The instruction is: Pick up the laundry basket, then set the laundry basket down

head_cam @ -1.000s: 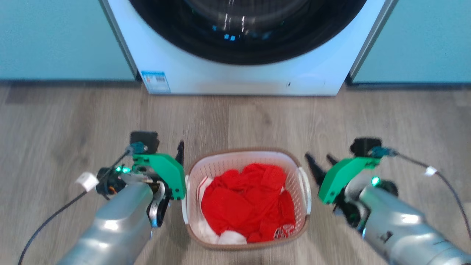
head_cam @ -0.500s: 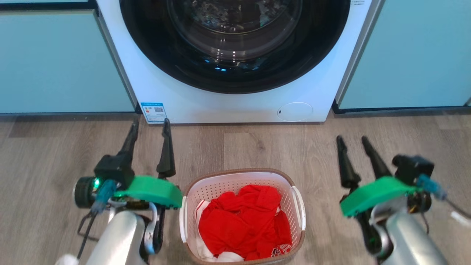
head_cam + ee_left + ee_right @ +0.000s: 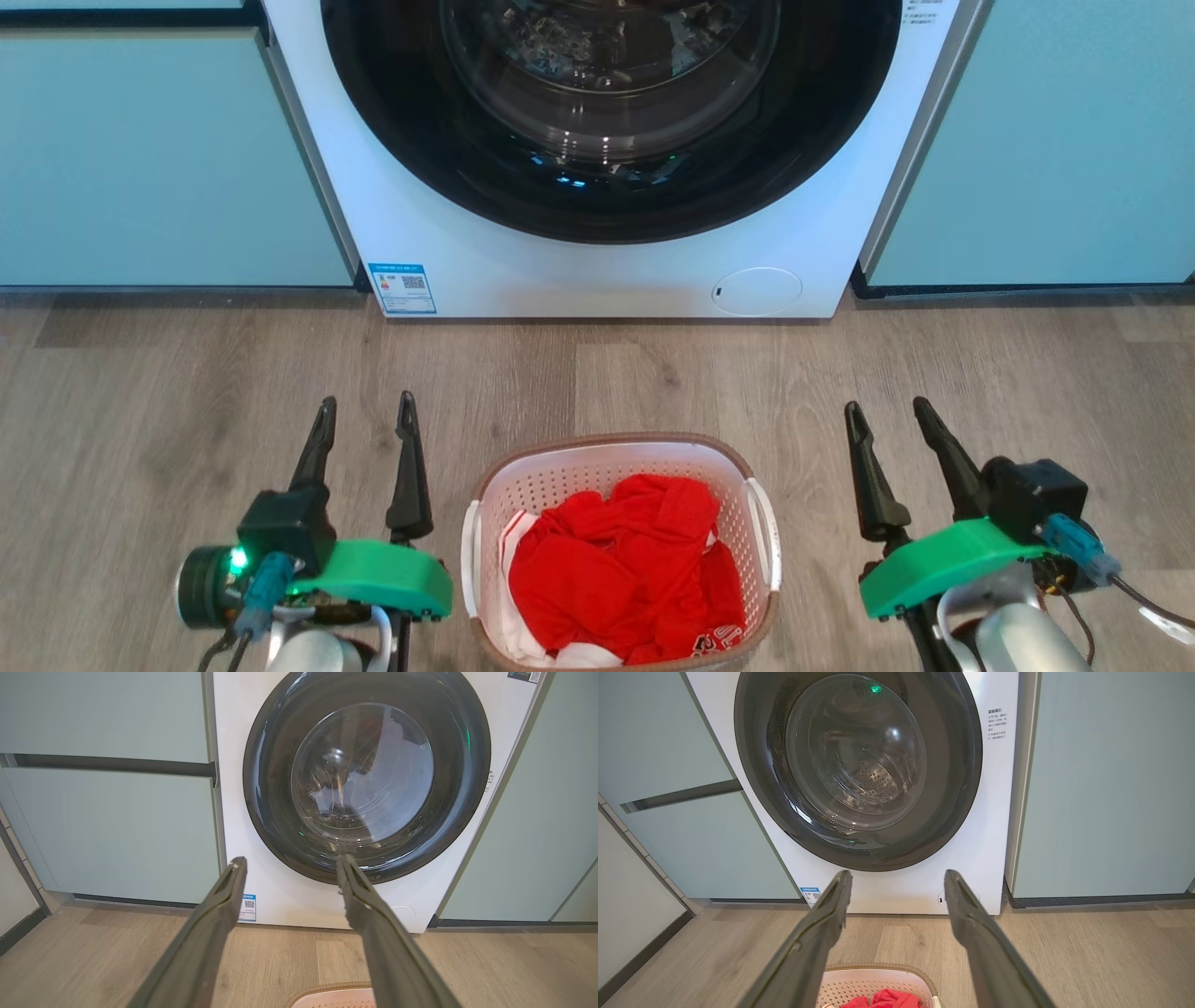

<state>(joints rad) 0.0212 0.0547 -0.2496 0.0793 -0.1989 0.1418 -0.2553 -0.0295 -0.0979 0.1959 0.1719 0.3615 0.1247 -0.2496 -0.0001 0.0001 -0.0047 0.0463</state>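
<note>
The left pincer [image 3: 365, 401] stands wide and holds nothing; the right pincer [image 3: 887, 406] is the same. Between them, touching neither, the laundry basket [image 3: 611, 439] sits on the floor [image 3: 168, 392] with red clothes [image 3: 616, 560] inside, before the washer [image 3: 560, 280].

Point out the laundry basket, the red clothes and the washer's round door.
laundry basket [image 3: 551, 478]: head view, white far wall.
red clothes [image 3: 607, 569]: head view, middle of the pile.
washer door [image 3: 362, 772]: left wrist view, glass centre.
</note>
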